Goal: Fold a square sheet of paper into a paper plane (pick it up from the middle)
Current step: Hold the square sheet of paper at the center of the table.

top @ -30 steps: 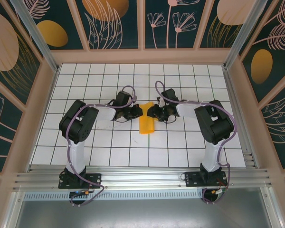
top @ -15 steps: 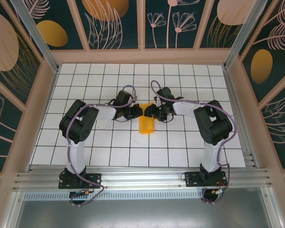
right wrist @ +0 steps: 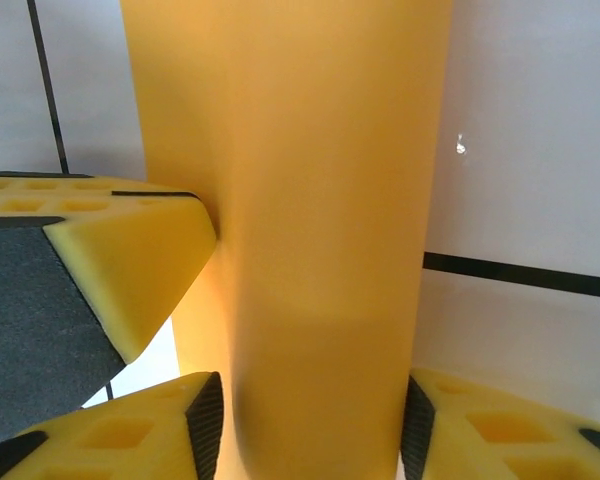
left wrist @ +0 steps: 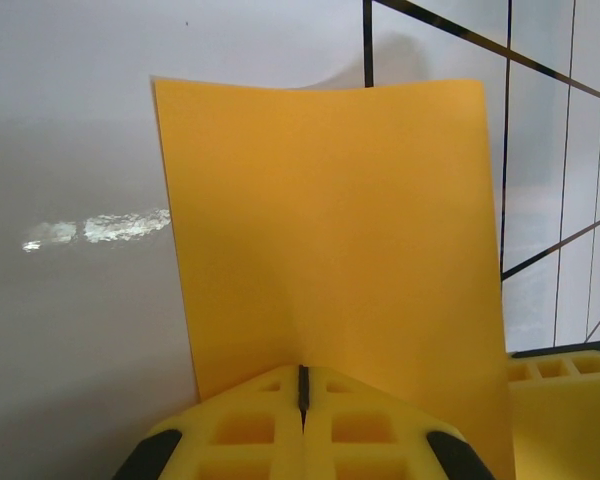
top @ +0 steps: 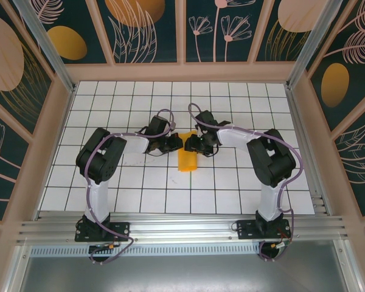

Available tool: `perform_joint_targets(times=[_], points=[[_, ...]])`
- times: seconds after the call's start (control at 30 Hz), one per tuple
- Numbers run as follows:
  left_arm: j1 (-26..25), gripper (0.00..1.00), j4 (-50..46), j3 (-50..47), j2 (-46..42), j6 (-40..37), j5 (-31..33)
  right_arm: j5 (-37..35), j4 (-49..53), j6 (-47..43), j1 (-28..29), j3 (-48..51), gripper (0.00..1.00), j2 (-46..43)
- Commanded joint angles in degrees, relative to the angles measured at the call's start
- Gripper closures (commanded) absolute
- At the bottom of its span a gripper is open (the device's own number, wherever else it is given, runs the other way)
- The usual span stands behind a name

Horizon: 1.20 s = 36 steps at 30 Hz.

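**Task progress, near to far.** The square sheet of paper [top: 187, 159] sits mid-table [top: 170, 201], apparently bent over into a narrow strip. It has no nose or ridge yet, so judge most folding ahead of you. At its far end your left gripper [top: 176, 144] and right gripper [top: 191, 145] meet. Overhead, you cannot read the fingers. The left wrist view shows fingertips [left wrist: 250, 420] together, pressing on the sheet's face. The right wrist view shows fingers [right wrist: 120, 435] set against the bowed sheet on both sides, not yet clamping it.
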<state>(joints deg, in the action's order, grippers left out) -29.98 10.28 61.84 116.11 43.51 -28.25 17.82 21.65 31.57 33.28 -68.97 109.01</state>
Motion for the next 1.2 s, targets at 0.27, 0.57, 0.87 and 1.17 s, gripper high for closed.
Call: perform_joint_targets(times=[0.27, 0.57, 0.87, 1.17], points=[[-0.3, 0.84, -1.9, 2.2, -1.6, -0.4, 0.0, -0.7, 0.5, -0.5, -0.7, 1.8, 0.64, 0.3], [-0.1, 0.65, -3.3, 1.8, -8.0, 0.7, 8.1, 1.9, -2.6, -1.4, -1.6, 5.6, 0.71, -0.8], [0.3, 0.62, -1.3, -1.9, -11.6, 3.1, 13.5, 3.4, -3.8, -1.0, -4.4, 6.9, 0.71, -1.0], [0.3, 0.62, -0.3, -1.9, -10.5, 2.4, 11.1, 1.0, -1.4, -3.5, -4.4, 6.2, 0.71, 1.4]])
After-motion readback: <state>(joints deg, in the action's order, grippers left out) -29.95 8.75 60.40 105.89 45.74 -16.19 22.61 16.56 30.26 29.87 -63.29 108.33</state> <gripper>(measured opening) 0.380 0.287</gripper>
